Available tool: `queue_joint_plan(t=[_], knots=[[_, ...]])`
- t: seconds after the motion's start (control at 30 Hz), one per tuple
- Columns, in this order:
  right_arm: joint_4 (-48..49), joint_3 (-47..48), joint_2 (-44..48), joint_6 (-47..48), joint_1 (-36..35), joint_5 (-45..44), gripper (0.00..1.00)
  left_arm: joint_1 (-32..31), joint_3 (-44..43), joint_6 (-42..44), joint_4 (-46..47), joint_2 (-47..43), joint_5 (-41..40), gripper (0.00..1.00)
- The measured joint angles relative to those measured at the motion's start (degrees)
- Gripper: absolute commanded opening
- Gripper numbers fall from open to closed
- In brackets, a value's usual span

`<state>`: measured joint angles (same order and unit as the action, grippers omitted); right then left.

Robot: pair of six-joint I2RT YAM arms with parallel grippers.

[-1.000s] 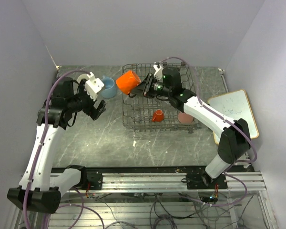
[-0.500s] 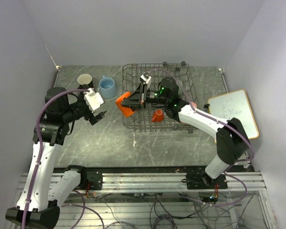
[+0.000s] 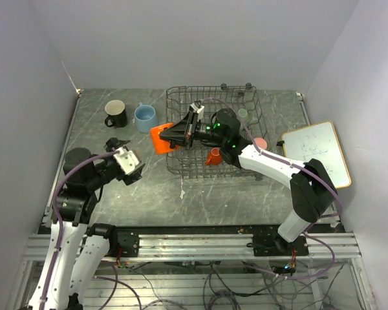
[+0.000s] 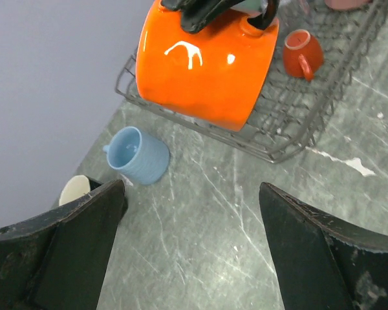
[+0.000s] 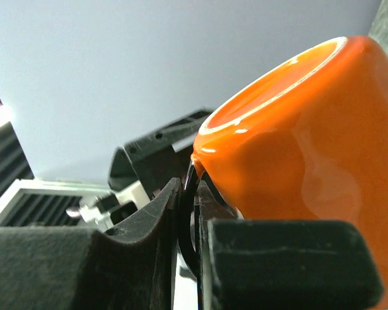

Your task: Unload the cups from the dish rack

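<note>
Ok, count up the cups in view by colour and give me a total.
Orange: 2 (orange mug, tiny orange cup)
Black: 1 (black mug)
Light blue: 1 (light blue mug)
Pink: 1 (pink tumbler)
Pale green: 1 (pale green cup)
Total: 6

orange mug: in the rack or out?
Out, not set down: the orange mug hangs tipped sideways in the right gripper, over the dish rack's left rim.

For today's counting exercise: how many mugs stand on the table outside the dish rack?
2: the black mug at the far left, and the light blue mug beside it, nearer the dish rack. The orange mug, held by the right gripper, is not counted.
</note>
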<state>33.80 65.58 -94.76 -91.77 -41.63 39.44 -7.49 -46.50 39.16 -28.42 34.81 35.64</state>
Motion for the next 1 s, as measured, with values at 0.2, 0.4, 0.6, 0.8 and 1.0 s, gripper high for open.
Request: queue_joint_plan(t=[0.2,0.4,0.6,0.8,1.0], knots=[[0.6,2.3,-0.5,-4.8,-0.9,-8.6,0.00,0.0,5.9,-3.7,8.5,-6.6,-2.6,0.95],[0.8,6.2,-1.6,-8.4,-4.6,-16.8,0.00,0.0,12.0,-5.0,18.4,-9.3,-5.2,0.93],[3.1,10.7,-5.8,-11.7,-9.0,-22.0,0.00,0.0,14.3,-6.4,28.8,-8.6,-9.7,0.91],[3.7,11.3,-8.0,-13.8,-11.9,-25.1,0.00,0.0,14.3,-7.4,33.2,-7.8,-11.3,0.87],[6.3,11.3,-8.2,-15.8,-13.5,-26.2,0.00,0.0,14.4,-7.0,34.6,-7.5,-12.3,0.80]])
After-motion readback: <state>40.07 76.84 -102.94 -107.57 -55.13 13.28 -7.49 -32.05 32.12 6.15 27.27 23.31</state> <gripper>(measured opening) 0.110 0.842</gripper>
